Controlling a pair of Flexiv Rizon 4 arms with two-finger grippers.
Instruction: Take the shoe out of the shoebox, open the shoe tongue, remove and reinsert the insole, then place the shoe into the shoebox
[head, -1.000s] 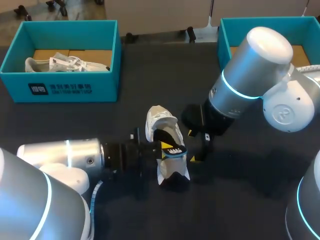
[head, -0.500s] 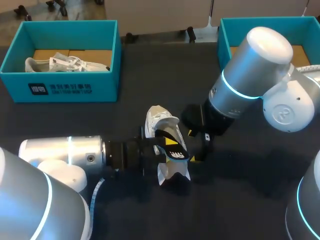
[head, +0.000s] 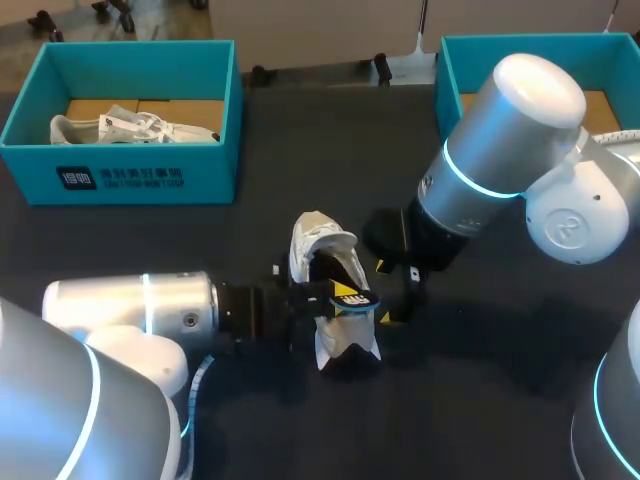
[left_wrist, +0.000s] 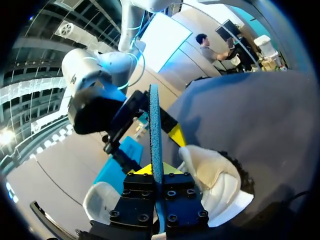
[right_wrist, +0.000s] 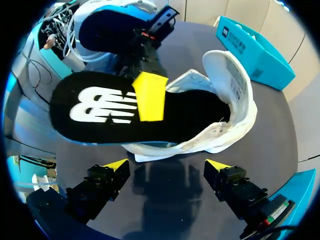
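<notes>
Dark table (head: 480, 380), white shoe (head: 318, 243), black insole (right_wrist: 95, 107)

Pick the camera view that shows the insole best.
Right wrist view: the insole lies broadside, its black top plainly visible. The head view shows it small, over the shoe; the left wrist view shows only its thin edge, clamped in the left gripper.

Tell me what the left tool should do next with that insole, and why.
Probably slide the insole further into the shoe. The left tool is shut on its middle, one end lies inside the shoe, and the logo end hangs outside. The right tool is open beside it.
</notes>
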